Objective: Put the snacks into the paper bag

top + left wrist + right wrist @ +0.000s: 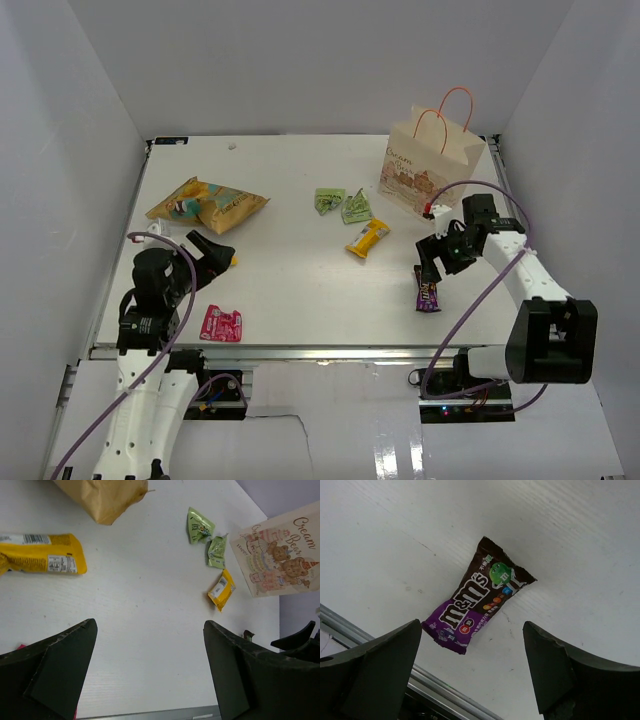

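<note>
paper bag: matt cream paper | purple candy packet: glossy plastic film | table: smooth matt white

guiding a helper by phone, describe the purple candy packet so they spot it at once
Start at the cream paper bag standing at the far right and come toward the near edge. Below the right pincer lies the candy packet, flat. It alone is dark brown and purple, with white m&m's lettering.

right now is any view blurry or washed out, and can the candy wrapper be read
Right wrist: sharp, the candy wrapper logo reads clearly. Left wrist: sharp, the paper bag print is legible. Top view: evenly lit, bright white table, small print too tiny.
</note>
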Robot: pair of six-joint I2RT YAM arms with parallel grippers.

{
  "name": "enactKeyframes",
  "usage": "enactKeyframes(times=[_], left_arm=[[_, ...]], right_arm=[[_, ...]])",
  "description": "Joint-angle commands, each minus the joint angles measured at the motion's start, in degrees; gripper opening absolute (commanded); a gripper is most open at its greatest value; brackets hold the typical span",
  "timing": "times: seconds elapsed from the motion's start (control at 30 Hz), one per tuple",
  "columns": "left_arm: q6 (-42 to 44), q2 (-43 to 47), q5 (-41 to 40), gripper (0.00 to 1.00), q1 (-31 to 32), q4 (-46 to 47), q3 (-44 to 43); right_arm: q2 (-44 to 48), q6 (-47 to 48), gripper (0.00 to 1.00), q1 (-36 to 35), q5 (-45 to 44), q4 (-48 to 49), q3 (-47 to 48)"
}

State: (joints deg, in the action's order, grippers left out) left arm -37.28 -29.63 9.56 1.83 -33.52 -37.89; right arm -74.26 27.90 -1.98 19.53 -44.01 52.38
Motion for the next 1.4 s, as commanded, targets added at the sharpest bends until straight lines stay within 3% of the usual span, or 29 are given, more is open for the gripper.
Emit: enactKeyframes(times=[0.0, 0.13, 0.33, 0.43, 0.63, 0.83, 1.0, 1.13, 1.37], left_arm=[[-6.6, 1.0, -1.6, 0.98, 0.0, -4.1, 2.2], [-9.7, 1.2, -1.4, 0.98, 0.0, -4.4, 3.8], [-10.1, 1.0, -1.5, 0.98, 0.0, -4.3, 4.4], [-10.1, 0.6, -1.5, 0.98, 0.0, -4.3, 4.4], [-10.4, 0.1, -1.3, 0.98, 0.0, -3.9, 5.0], [-10.1, 0.0, -1.2, 0.98, 0.0, -3.9, 4.8], [-10.0, 0.1, -0.7, 0.98, 0.0, -3.3, 4.8], [-10.2, -0.5, 0.1, 0.98, 0.0, -2.2, 5.3], [-10.3, -1.4, 0.9, 0.98, 0.0, -1.5, 5.5]], right_arm=[[-2.9, -5.7, 0.86, -0.8, -4.8, -0.4, 0.8], [-7.1, -9.9, 0.85, -1.9, -5.5, 1.5, -0.2], [-12.3, -15.9, 0.74, -3.7, -7.1, 7.1, -2.8], [-14.7, -17.2, 0.65, -4.1, -8.5, 8.1, -2.3], [-17.7, -17.7, 0.36, -4.7, -9.4, 7.6, -1.1], [-13.3, -15.8, 0.20, -5.3, -9.5, 7.7, -2.5], [-1.1, -7.9, 0.19, -5.8, -4.8, 7.8, -3.6], [7.4, 0.4, 0.18, -5.8, 1.2, 8.0, 0.9], [7.1, 1.1, 0.18, -5.5, 2.8, 9.6, 25.6]])
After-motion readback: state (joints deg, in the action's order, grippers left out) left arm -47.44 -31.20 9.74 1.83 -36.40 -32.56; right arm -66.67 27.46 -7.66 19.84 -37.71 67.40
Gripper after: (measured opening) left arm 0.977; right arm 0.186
